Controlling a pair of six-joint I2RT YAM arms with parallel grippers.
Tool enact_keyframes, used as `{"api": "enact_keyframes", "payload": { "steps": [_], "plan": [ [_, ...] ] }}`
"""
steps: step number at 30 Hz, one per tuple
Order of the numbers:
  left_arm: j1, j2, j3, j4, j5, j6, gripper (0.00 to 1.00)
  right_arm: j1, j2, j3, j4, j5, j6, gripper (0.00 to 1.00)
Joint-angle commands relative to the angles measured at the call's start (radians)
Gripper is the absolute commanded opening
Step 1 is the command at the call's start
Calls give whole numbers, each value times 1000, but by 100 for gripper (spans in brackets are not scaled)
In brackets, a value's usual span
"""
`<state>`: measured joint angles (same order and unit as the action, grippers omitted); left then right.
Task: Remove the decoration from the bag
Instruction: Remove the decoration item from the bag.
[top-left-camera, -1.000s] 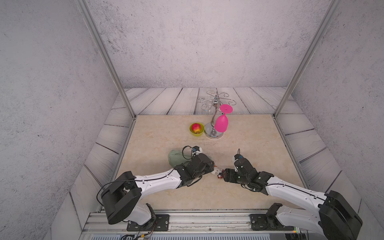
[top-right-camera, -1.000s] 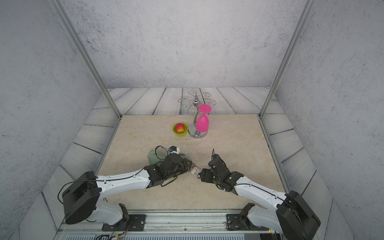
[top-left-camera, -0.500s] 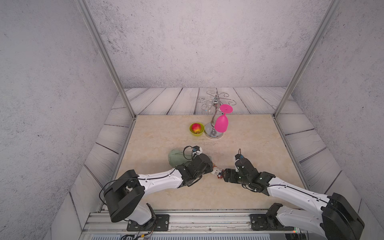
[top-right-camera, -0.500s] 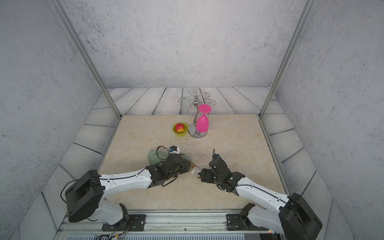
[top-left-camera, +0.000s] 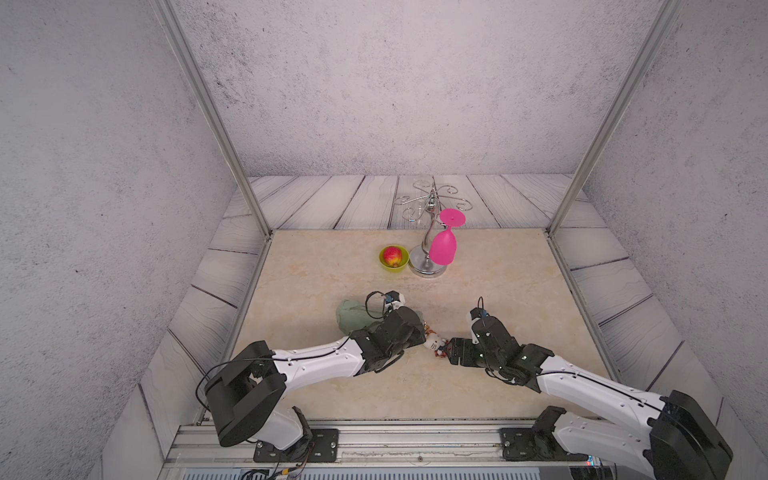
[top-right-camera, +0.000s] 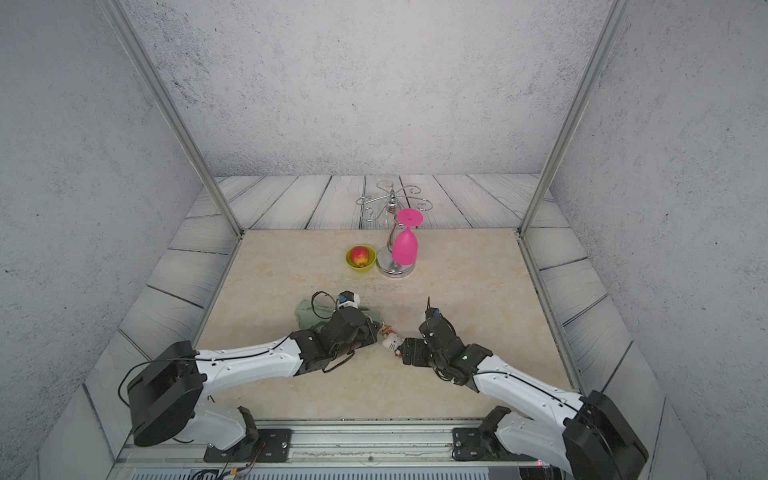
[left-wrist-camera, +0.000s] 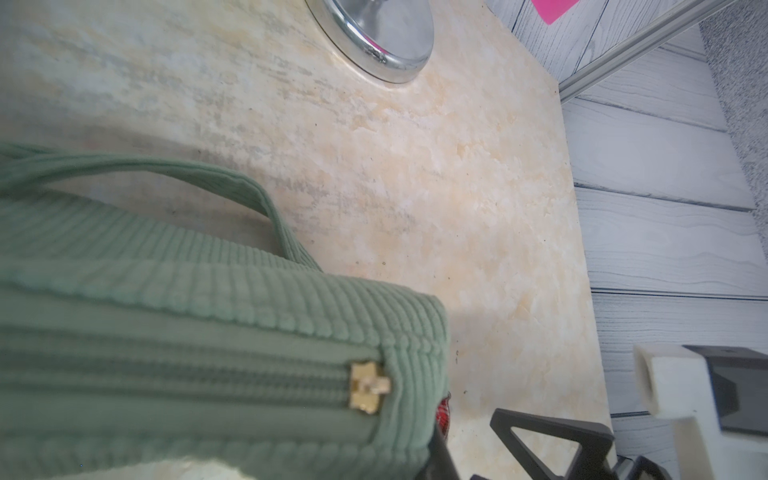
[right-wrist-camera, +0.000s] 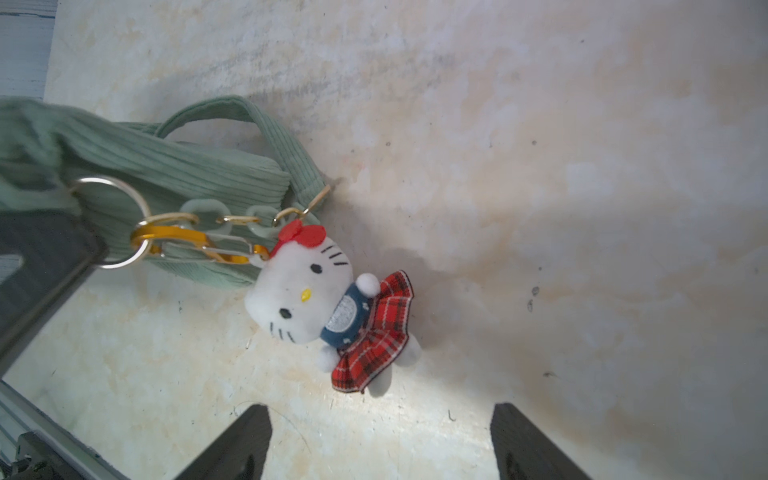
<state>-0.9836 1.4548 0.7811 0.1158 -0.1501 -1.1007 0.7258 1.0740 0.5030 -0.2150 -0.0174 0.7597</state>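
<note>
Decoration (right-wrist-camera: 309, 297) first: we see the white plush cat, with red bow, blue top and red plaid skirt, lying face up on the table (top-left-camera: 490, 282), just off one end of the bag (top-left-camera: 353, 320). We take the far wall as 12 o'clock in both top views. The bag lies toward 9 o'clock of the table's middle, and the decoration (top-right-camera: 390, 343) sits at the bag's 4 o'clock end. Its orange clasp (right-wrist-camera: 183, 233) is hooked through a silver ring (right-wrist-camera: 141, 203) at that end, beside a short chain (right-wrist-camera: 188, 207) of pale green and gold links, so it is not yet off.

Our left claw (top-left-camera: 419, 334) is pressed together on that end of the bag. In the right wrist view one black finger (right-wrist-camera: 41, 270) covers part of the ring and the green tab carrying it. The left wrist view shows ribbed green fabric, a gold zipper pull (left-wrist-camera: 368, 392) and the strap (left-wrist-camera: 166, 170) arching over the table.

Our right claw (right-wrist-camera: 382, 440) is spread wide and grips nothing. The decoration lies just ahead of its tips, apart from them. In both top views it (top-left-camera: 451, 351) is at the decoration's 4 o'clock.

Toward 12 o'clock from the bag, well apart, stands a lime bowl (top-left-camera: 394, 270) holding a red fruit (top-left-camera: 392, 255). Just beside it, at its 3 o'clock, is a chrome stand (top-left-camera: 428, 270) with a pink glass (top-left-camera: 443, 247) hanging upside down.
</note>
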Motion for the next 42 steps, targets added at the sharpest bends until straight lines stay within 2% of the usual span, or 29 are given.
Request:
{"api": "enact_keyframes", "payload": {
  "steps": [1,3,9,16,25,30,42],
  "plan": [
    [8,-40,12,6,29,-19,4,-2,-24,40,-27,-8,-36,88],
    [15,-57,5,4,45,-26,0,-2,-37,49,-33,-9,-51,88],
    [36,-108,-16,-1,83,-19,0,-3,-93,65,-13,-35,-78,88],
    [92,-135,-51,16,185,-26,0,-9,-135,65,80,-151,-71,88],
    [154,-123,-110,139,342,-150,0,-16,-128,63,109,-161,-69,88],
    [173,-138,-139,190,383,-207,0,-25,-120,62,176,-231,-38,87],
    [225,-223,-220,245,448,-246,0,-77,-61,88,311,-397,42,84]
  ]
}}
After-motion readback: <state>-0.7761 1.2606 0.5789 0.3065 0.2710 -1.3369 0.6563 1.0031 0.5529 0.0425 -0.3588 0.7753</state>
